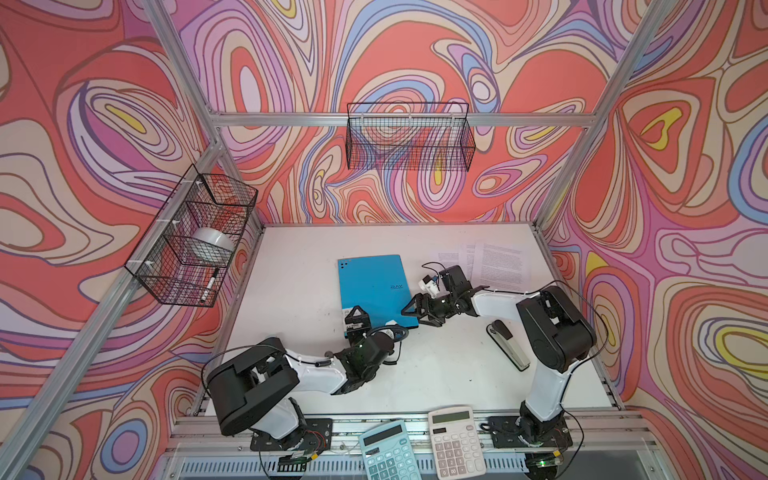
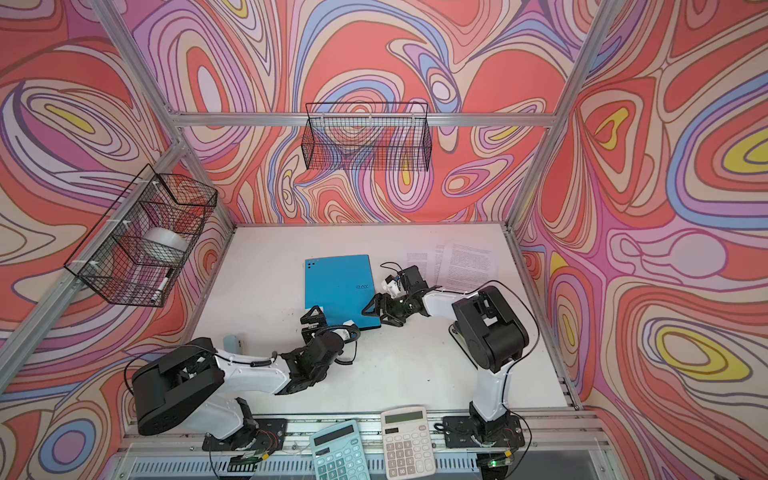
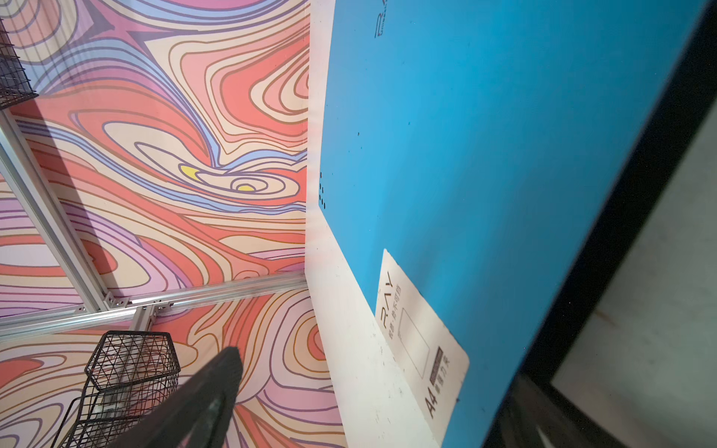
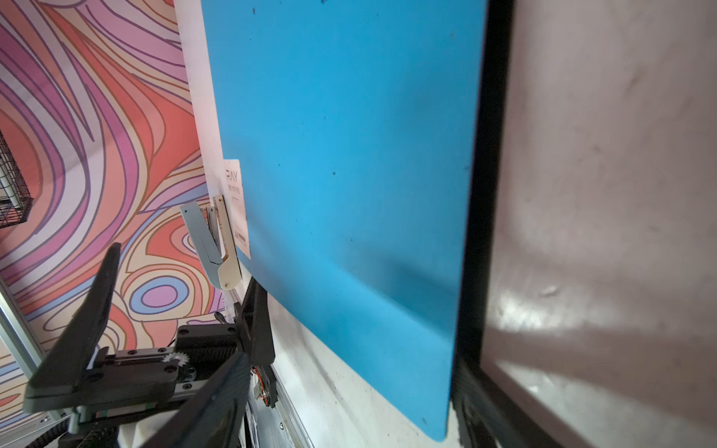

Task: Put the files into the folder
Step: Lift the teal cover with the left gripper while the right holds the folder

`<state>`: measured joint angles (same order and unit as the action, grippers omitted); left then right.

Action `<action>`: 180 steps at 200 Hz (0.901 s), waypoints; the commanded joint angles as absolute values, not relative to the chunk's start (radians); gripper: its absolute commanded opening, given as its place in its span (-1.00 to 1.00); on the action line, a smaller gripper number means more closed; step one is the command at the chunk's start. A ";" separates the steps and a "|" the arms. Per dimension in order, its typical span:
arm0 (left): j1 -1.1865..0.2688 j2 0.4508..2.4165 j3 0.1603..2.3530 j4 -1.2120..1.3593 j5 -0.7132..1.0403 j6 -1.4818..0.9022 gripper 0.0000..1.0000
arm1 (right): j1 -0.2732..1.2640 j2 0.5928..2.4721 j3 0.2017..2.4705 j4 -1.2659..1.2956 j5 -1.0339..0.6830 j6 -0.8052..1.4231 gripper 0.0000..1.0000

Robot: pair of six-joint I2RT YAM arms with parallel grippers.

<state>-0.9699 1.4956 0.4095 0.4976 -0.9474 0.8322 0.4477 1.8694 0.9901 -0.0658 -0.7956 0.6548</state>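
Desk (image 1: 291, 353): white, carrying everything below.
Folder (image 1: 372, 286): blue, closed, lying flat at the middle of the desk.
Files (image 1: 498, 266): printed sheets fanned flat at the far right, apart from the folder.
Right gripper (image 1: 415, 314): fingers (image 1: 409, 308) spread wide at the folder's near right edge, clamping nothing.
Left gripper (image 1: 357, 316): fingers wide apart at the folder's near left corner, beside its white label (image 3: 419, 341), holding nothing.

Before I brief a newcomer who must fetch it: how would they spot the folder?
Look at the white table inside the booth. Near its middle lies the folder. It is bright blue and closed; the neighbouring files are white printed sheets.
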 commanded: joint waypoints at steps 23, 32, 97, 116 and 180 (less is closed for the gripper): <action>-0.971 1.473 0.419 0.456 -0.954 0.800 1.00 | 0.454 1.887 0.970 0.046 -0.847 0.700 0.67; -0.972 1.461 0.419 0.433 -0.943 0.790 1.00 | 0.455 1.891 0.968 0.061 -0.855 0.707 0.68; -0.971 1.253 0.463 0.062 -0.756 0.671 1.00 | 0.454 1.905 0.969 0.104 -0.871 0.732 0.64; -0.970 1.198 0.476 -0.030 -0.715 0.653 1.00 | 0.454 1.904 0.968 0.120 -0.877 0.745 0.63; -0.744 1.136 0.672 -0.296 -0.527 0.465 1.00 | 0.454 1.881 0.946 0.215 -0.883 0.825 0.61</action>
<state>-0.8452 1.1633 0.5472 -0.1261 -0.6464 0.5915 0.4477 1.8893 0.9710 0.1371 -0.8692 0.7788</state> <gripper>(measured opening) 0.998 0.804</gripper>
